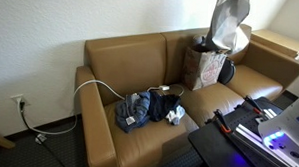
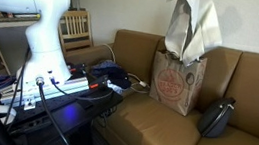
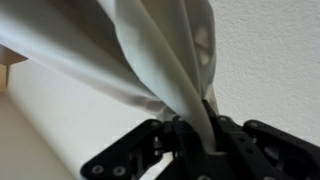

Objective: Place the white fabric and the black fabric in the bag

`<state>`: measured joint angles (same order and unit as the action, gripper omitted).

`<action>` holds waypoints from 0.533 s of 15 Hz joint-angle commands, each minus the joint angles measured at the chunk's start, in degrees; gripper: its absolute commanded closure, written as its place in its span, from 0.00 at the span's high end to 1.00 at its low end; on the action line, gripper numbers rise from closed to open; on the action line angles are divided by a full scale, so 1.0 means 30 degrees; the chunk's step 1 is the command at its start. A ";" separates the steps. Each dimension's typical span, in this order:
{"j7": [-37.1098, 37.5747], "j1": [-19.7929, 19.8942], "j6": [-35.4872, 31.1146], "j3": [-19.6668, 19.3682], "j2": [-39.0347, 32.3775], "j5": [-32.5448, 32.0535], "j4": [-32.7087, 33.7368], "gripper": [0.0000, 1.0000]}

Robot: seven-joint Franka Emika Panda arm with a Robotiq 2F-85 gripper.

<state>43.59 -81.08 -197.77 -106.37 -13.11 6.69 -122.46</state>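
My gripper [image 3: 195, 135] is shut on the white fabric [image 3: 150, 60], which fills the wrist view. In both exterior views the white fabric [image 1: 229, 21] [image 2: 191, 25] hangs from the top of the picture straight above the open brown paper bag [image 1: 203, 67] [image 2: 173, 83], its lower end at the bag's mouth. The bag stands upright on the brown sofa [image 1: 120, 62]. A dark pile of clothes with a black piece [image 1: 174, 114] lies on the sofa's other seat, apart from the bag. The gripper itself is cut off in both exterior views.
A black pouch-like object [image 2: 216, 116] [image 1: 227, 69] leans on the seat next to the bag. A white cable [image 1: 99, 87] runs over the sofa arm. The robot's white base [image 2: 36, 20] and its dark table [image 1: 253, 132] stand in front of the sofa.
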 commanded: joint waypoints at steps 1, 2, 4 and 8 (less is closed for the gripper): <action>0.0804 0.1880 -0.0199 0.1791 -0.1168 0.0524 -0.0409 0.00; 0.1000 0.2539 -0.0193 0.2342 -0.1714 0.0606 -0.0392 0.00; 0.1511 0.3407 -0.0151 0.3384 -0.2514 0.0833 -0.0439 0.01; -0.0530 0.4378 -0.0452 0.6173 -0.2180 0.2200 -0.2047 0.01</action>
<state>47.90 -70.90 -197.72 -94.33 -19.56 7.73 -124.37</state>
